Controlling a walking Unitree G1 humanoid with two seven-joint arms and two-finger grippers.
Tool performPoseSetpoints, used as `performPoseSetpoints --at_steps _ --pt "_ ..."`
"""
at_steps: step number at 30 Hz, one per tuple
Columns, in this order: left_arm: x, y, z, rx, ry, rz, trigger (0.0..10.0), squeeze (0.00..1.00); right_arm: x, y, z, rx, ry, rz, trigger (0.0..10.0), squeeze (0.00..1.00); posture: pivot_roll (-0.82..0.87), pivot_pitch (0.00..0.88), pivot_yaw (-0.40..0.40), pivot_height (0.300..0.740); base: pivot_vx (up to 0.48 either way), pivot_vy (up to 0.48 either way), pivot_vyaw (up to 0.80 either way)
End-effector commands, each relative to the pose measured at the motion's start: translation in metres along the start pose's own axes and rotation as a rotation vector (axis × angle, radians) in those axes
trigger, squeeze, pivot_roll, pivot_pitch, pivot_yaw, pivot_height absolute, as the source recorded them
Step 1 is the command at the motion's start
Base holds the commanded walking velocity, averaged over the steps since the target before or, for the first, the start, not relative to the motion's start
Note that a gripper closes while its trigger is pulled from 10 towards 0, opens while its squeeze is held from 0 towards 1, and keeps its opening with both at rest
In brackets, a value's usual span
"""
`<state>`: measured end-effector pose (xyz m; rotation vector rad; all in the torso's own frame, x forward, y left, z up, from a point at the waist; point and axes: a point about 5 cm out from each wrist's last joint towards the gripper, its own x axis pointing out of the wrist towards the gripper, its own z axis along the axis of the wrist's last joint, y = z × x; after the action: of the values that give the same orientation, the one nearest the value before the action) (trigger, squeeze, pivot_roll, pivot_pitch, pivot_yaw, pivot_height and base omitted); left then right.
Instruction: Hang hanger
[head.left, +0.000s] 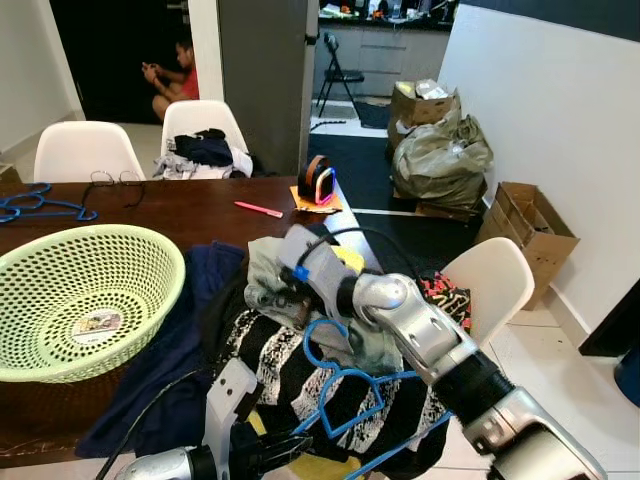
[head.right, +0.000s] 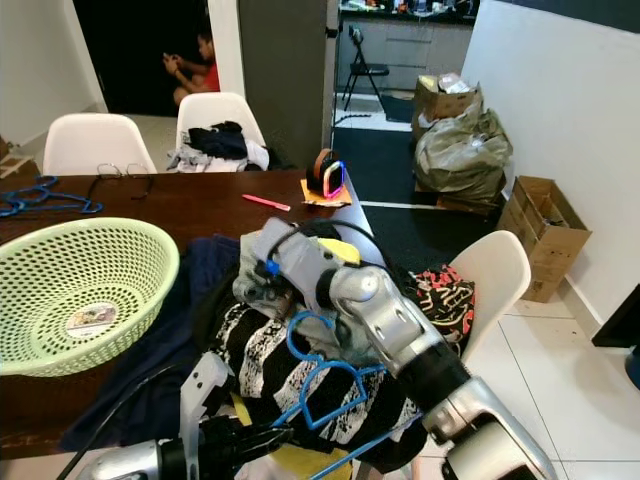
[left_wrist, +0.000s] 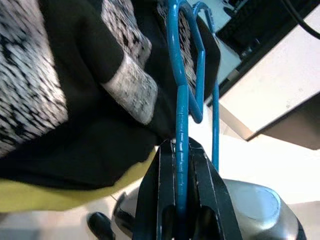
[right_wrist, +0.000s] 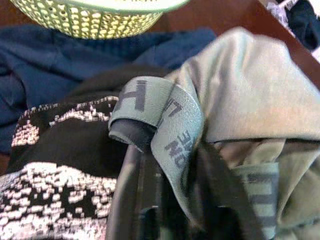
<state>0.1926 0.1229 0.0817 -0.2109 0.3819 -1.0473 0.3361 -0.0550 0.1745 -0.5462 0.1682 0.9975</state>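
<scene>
Clamping the blue plastic hanger (left_wrist: 181, 150) over the table's near edge, the left gripper (left_wrist: 181, 200) is gripping its bar while the right gripper (right_wrist: 170, 200) is pinching the grey-green garment's lettered waistband (right_wrist: 165, 125), text unreadable, beside the pale green mesh basket (head.left: 60, 290).

Basket (head.left: 150, 262): on the table (head.left: 200, 212), left side
Clothes pile (head.left: 300, 350): right of the basket — at the table's near edge
Hanger (head.left: 340, 385): on the pile
Chairs (head.left: 85, 150): behind the table
Boxes (head.left: 525, 225): far right, by the wall
</scene>
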Motion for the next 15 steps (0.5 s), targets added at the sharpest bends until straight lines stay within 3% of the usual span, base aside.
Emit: performPoseSetpoints --at_steps 1,2,6,7,8,9,10,12,13,15 --pt "-0.002 -0.003 0.008 0.019 -0.035 -0.032 10.0 0.0 -0.01 -0.001 -0.011 0.094 0.001 -0.017 10.0 1.0 0.09 0.0 -0.069 0.74 0.0 0.0 0.0" --pt "-0.003 -0.005 0.009 0.02 -0.038 -0.054 10.0 0.0 -0.019 -0.008 -0.013 0.153 -0.038 -0.033 10.0 1.0 0.1 0.0 -0.066 0.74 0.0 0.0 0.0" --pt "-0.006 -0.007 0.011 0.026 -0.036 -0.084 10.0 0.0 -0.035 -0.018 -0.013 0.221 -0.104 -0.042 10.0 1.0 0.09 0.0 -0.066 0.74 0.0 0.0 0.0" --pt "-0.009 -0.009 0.011 0.044 -0.022 -0.106 10.0 0.0 -0.052 -0.028 -0.014 0.246 -0.153 -0.038 10.0 1.0 0.09 0.0 -0.063 0.74 0.0 0.0 0.0" --pt "-0.009 -0.009 0.011 0.044 -0.022 -0.106 10.0 0.0 -0.052 -0.028 -0.014 0.246 -0.153 -0.038 10.0 1.0 0.09 0.0 -0.063 0.74 0.0 0.0 0.0" --pt "-0.011 -0.011 0.011 0.068 -0.001 -0.125 10.0 0.0 -0.069 -0.037 -0.015 0.27 -0.198 -0.03 10.0 1.0 0.09 0.0 -0.06 0.74 0.0 0.0 0.0" --pt "-0.011 -0.011 0.011 0.068 -0.001 -0.125 10.0 0.0 -0.069 -0.037 -0.015 0.27 -0.198 -0.03 10.0 1.0 0.09 0.0 -0.06 0.74 0.0 0.0 0.0" --pt "-0.015 -0.013 0.016 0.099 0.012 -0.151 10.0 0.0 -0.1 -0.042 -0.018 0.263 -0.244 0.038 10.0 1.0 0.09 0.0 -0.06 0.74 0.0 0.0 0.0" --pt "-0.015 -0.013 0.016 0.099 0.012 -0.151 10.0 0.0 -0.1 -0.042 -0.018 0.263 -0.244 0.038 10.0 1.0 0.09 0.0 -0.06 0.74 0.0 0.0 0.0" --pt "-0.018 -0.015 0.03 0.147 0.007 -0.181 10.0 0.0 -0.121 -0.038 -0.025 0.2 -0.181 0.124 10.0 1.0 0.09 0.0 -0.058 0.74 0.0 0.0 0.0"
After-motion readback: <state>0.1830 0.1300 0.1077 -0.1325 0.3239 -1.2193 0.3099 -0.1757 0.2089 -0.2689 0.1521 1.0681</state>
